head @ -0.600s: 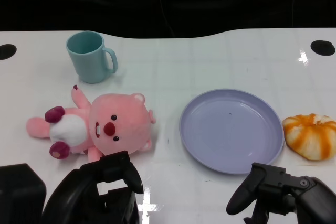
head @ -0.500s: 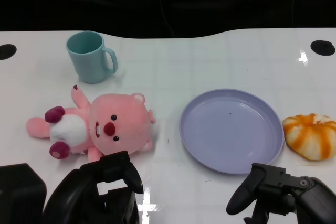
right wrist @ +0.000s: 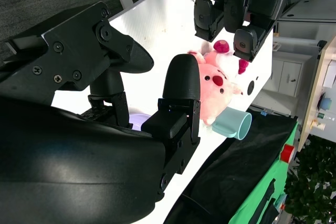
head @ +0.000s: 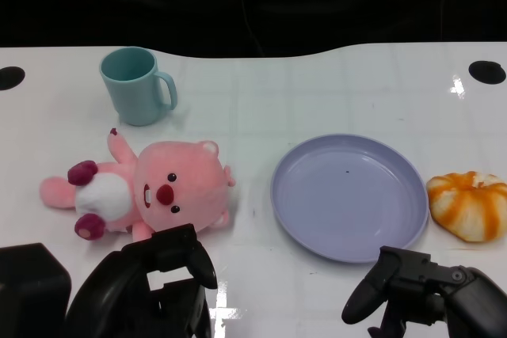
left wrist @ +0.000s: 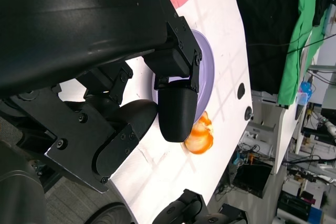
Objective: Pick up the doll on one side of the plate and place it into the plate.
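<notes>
A pink plush doll point(head: 150, 191) with a white belly lies on its back on the white table, left of the lavender plate point(head: 348, 195). The plate holds nothing. My left hand point(head: 154, 286) hovers at the near edge just in front of the doll, fingers nearly shut, holding nothing. My right hand point(head: 412, 294) sits low at the near right, in front of the plate, also holding nothing. The right wrist view shows the doll point(right wrist: 212, 90) beyond my fingers and my left hand point(right wrist: 236, 9) above it. The left wrist view shows the plate point(left wrist: 205, 77) past my fingers.
A teal mug point(head: 136, 85) stands behind the doll at the back left. An orange-and-white striped pumpkin-like toy point(head: 469, 205) lies right of the plate. Black holes mark the table's far corners point(head: 486, 71). The table's far edge meets a dark backdrop.
My left hand has crept very slightly; the doll, plate, mug and right hand have not moved.
</notes>
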Tool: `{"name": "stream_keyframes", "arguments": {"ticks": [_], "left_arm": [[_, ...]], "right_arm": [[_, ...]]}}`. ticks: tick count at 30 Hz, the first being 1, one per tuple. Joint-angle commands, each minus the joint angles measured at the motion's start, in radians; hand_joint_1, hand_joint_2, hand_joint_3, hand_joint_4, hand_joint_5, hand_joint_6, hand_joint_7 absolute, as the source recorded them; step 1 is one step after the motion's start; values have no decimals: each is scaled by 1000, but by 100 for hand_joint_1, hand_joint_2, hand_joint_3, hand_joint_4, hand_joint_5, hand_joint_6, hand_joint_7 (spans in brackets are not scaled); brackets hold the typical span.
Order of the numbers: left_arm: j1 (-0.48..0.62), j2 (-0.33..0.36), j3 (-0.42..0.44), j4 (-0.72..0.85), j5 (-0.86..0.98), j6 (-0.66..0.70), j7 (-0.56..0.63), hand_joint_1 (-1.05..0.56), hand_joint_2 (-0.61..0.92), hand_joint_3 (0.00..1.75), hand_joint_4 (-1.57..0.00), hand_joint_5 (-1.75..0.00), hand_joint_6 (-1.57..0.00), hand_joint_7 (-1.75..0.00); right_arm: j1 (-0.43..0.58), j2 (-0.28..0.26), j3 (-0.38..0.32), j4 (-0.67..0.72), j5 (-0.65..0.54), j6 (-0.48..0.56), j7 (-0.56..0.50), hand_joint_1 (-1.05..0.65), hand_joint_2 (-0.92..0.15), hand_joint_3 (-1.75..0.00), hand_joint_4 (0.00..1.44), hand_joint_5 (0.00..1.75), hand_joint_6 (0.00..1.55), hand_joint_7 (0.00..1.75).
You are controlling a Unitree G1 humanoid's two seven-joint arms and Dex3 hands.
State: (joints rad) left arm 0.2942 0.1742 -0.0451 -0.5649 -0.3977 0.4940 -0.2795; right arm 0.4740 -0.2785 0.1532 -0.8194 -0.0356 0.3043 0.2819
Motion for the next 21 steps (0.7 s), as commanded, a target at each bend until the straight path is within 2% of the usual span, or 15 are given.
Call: {"name": "stream_keyframes", "arguments": {"ticks": [1,9,12,15,17,20,21], "left_arm": [[3,7,3,9,8,-14,0,-19,34,148,-89,-175,-77,-168],[4,0,10,8,-1,-16,3,-19,35,146,-88,-174,-78,-164],[2,-14,25,7,-12,-34,1,-16,40,137,-85,-167,-80,-140],[0,-15,27,5,12,-70,7,-19,38,136,-78,-154,-75,-117],[-1,-19,35,5,10,-77,14,-21,37,133,-75,-147,-72,-108],[0,-32,55,16,-1,-102,16,-22,41,121,-69,-140,-69,-98],[0,-34,61,18,-4,-108,15,-23,46,109,-65,-135,-67,-90]], "right_arm": [[-1,-5,-6,-3,8,4,0,-8,-59,-98,62,161,58,123],[-3,-6,-8,5,7,-9,0,-7,-59,-99,62,161,58,123],[-7,-6,-9,12,7,-15,2,-7,-59,-99,62,162,58,124],[-9,-6,-8,17,7,-21,2,-7,-58,-100,62,162,58,124],[-12,-4,-7,18,8,-15,1,-7,-58,-100,62,162,58,125],[-14,-4,-1,24,1,-25,-1,-7,-58,-101,62,162,58,125],[-15,-3,1,25,0,-26,-2,-8,-58,-101,62,162,58,125]]}}
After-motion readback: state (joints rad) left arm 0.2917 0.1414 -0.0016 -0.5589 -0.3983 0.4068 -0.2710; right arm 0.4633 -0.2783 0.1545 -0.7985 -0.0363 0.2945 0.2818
